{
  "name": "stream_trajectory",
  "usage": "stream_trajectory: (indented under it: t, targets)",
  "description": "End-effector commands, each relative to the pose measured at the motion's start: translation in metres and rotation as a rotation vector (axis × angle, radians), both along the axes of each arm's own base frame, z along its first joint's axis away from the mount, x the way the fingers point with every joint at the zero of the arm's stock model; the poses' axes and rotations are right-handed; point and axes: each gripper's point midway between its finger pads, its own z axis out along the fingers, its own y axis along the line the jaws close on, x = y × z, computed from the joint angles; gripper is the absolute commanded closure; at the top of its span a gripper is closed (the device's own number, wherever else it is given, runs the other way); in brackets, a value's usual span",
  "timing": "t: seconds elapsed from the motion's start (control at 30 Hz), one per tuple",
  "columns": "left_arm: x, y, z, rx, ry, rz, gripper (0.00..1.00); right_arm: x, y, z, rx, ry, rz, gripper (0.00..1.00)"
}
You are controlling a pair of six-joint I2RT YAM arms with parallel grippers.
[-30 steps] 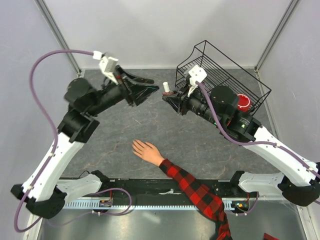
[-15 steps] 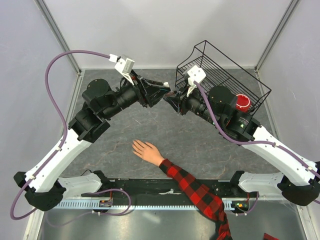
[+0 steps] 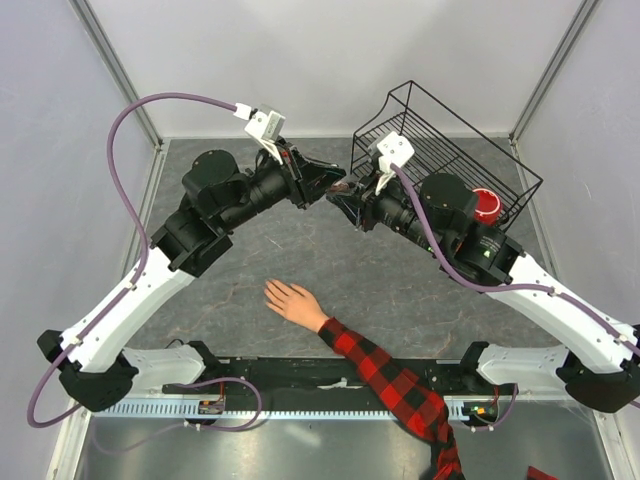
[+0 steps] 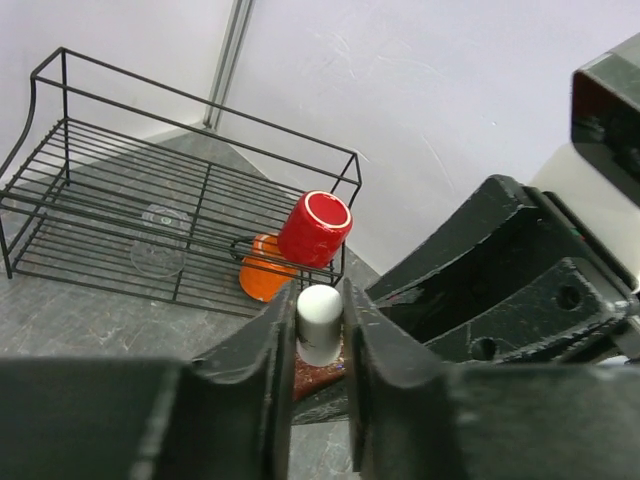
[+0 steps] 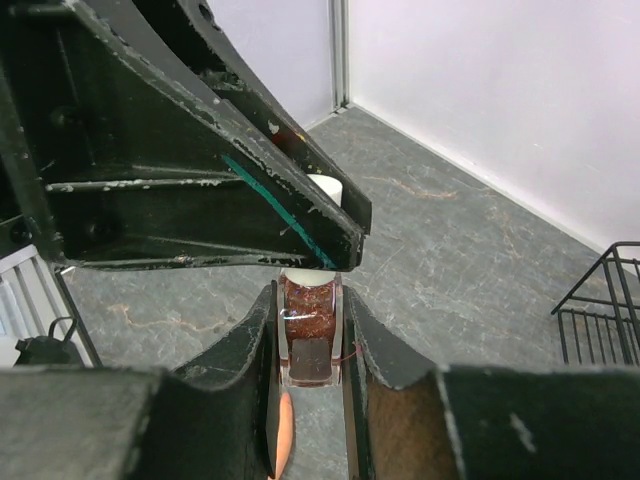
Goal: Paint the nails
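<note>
Starting left: got the left gripper (image 3: 333, 188) reaching in over mid-table, nose to nose with the right gripper (image 3: 347, 200). Can't read either grip from the top view, too cramped. Need the left wrist view for that: fingers (image 4: 270, 350) pressed on both sides of the white cap (image 4: 320, 322), so clamped on the cap. Same deal on the right wrist view: right gripper squeezed tight around the bottle (image 5: 309, 318), dark red and glittery, cap end tucked behind the left gripper's finger. Spotting the hand (image 3: 292, 301) best from above: flat on the table (image 3: 400, 270), front of centre, well apart from both grippers, plaid sleeve (image 3: 385, 375) trailing off right. Nails (image 3: 268, 289) too tiny to make out. Further right, wire basket (image 3: 450, 130) with a red cup (image 3: 486, 206) at its right-hand corner. Orange cup (image 4: 262, 282) beside that, showing only on the left wrist view.
</note>
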Motion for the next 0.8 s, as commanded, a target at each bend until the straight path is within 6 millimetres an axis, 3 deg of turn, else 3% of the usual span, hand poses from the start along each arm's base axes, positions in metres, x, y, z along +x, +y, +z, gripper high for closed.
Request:
stream_trajectory:
  t: [0.0,0.07,0.1,0.13,0.17,0.2,0.23,0.27,0.3,0.33,0.4,0.47,0.53,0.57,0.63,0.67,0.73,0.77]
  targets:
    - [-0.015,-0.007,0.022,-0.017,-0.069,-0.086,0.89,-0.012,-0.008,0.047,0.114,-0.087,0.021,1.00]
    - [-0.025,-0.016,0.022,-0.011,-0.109,-0.186,0.98,-0.020,-0.006,0.052,0.136,-0.097,0.061,1.00]
    - [-0.055,-0.025,0.022,-0.006,-0.144,-0.383,0.98,-0.026,-0.004,0.054,0.149,-0.095,0.095,1.00]
    - [-0.072,-0.028,0.029,-0.037,-0.173,-0.497,0.98,-0.033,-0.002,0.056,0.159,-0.099,0.137,1.00]
    - [-0.080,-0.028,0.030,-0.055,-0.195,-0.597,0.98,-0.059,0.004,0.064,0.186,-0.129,0.276,1.00]
    - [-0.113,-0.022,0.027,-0.054,-0.219,-0.812,0.98,-0.079,0.008,0.068,0.217,-0.125,0.377,1.00]
    - [-0.131,-0.014,0.043,-0.129,-0.265,-0.924,0.98,-0.103,0.008,0.089,0.289,-0.193,0.493,1.00]
    - [-0.141,-0.009,0.032,-0.104,-0.258,-1.042,0.98,-0.135,0.005,0.090,0.318,-0.208,0.651,1.00]
    - [-0.150,-0.001,0.035,-0.122,-0.140,-1.101,0.98,-0.177,0.000,0.091,0.353,-0.153,0.876,1.00]
    - [-0.155,0.003,0.040,-0.127,-0.186,-1.131,0.98,-0.198,-0.011,0.112,0.430,-0.221,0.973,1.00]
    - [-0.157,0.006,0.042,-0.117,-0.223,-1.158,0.98,-0.214,-0.019,0.117,0.462,-0.186,1.057,1.00]
    - [-0.152,0.004,0.043,-0.106,-0.181,-1.142,0.98,-0.215,-0.023,0.120,0.467,-0.203,1.042,1.00]
    - [-0.150,0.003,0.047,-0.097,-0.261,-1.093,0.98,-0.204,-0.018,0.115,0.438,-0.197,0.973,1.00]
    - [-0.141,-0.003,0.039,-0.081,-0.117,-1.050,0.98,-0.199,-0.016,0.113,0.424,-0.197,0.948,1.00]
    - [-0.136,-0.002,0.047,-0.054,-0.230,-0.971,0.92,-0.184,-0.011,0.105,0.380,-0.196,0.873,1.00]
    - [-0.130,-0.004,0.042,-0.039,-0.172,-0.924,0.73,-0.179,-0.010,0.103,0.367,-0.199,0.843,1.00]
    - [-0.130,0.002,0.048,-0.021,-0.243,-0.868,0.53,-0.160,-0.005,0.094,0.319,-0.206,0.750,1.00]
    - [-0.122,0.001,0.042,0.003,-0.228,-0.809,0.38,-0.154,-0.004,0.091,0.301,-0.208,0.719,1.00]
